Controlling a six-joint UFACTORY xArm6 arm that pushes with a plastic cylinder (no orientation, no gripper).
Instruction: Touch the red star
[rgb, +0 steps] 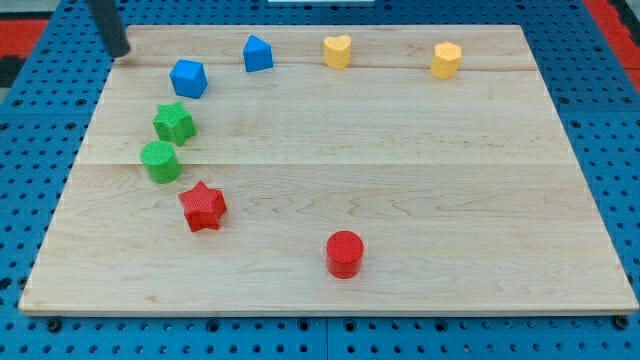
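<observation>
The red star (203, 207) lies on the wooden board at the lower left. My tip (119, 52) is at the board's top left corner, far above and left of the red star and not touching any block. The nearest block to the tip is a blue block (188, 77) to its right.
A green star (174, 123) and a green cylinder (160, 161) sit between the tip and the red star. A second blue block (257, 53), a yellow heart (337, 50) and a yellow hexagon (446, 60) line the top. A red cylinder (344, 253) sits at bottom centre.
</observation>
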